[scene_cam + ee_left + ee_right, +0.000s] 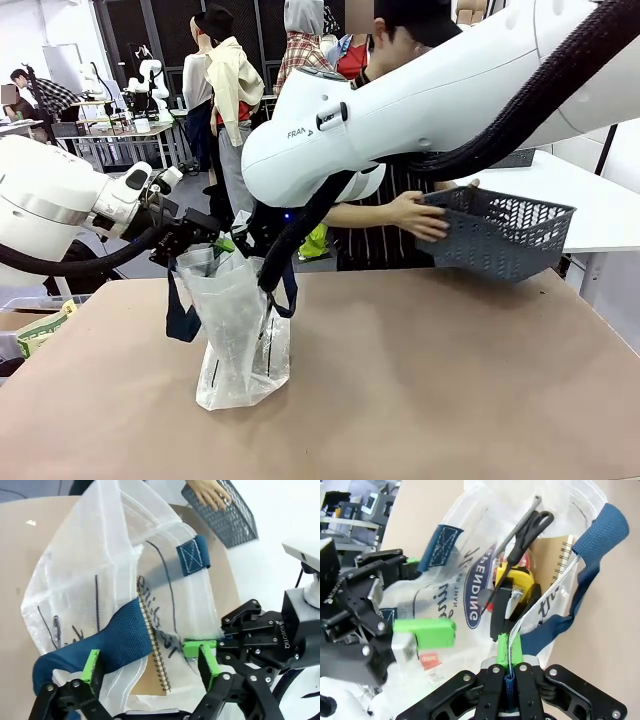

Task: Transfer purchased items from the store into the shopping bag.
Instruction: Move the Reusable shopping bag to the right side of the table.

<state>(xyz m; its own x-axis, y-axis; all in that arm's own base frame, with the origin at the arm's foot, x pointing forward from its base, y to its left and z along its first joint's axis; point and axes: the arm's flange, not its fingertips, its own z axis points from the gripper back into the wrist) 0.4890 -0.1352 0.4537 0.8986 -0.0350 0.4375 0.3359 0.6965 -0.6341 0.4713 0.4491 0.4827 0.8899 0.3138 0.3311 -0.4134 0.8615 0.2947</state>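
Note:
The shopping bag [240, 335] stands on the brown table, held up by its top. My right gripper [509, 647] is shut on the bag's rim beside one blue handle [590, 545]. My left gripper [150, 667] is open, its green pads [92, 665] either side of the other blue handle [122, 640] without pinching it. Inside the bag lie purchased items: black scissors [527, 527], a yellow tape measure [517, 580] and a spiral notebook [155, 655]. In the front view both grippers, left [205, 240] and right [262, 240], sit at the bag's mouth. The store [500, 232], a dark grey basket, is held in the air at the far right.
A person's hand [420, 215] grips the basket's near wall above the table's far edge. My right arm [400, 110] crosses high over the middle. A white table [600, 200] stands behind the basket. The brown table [450, 380] is bare right of the bag.

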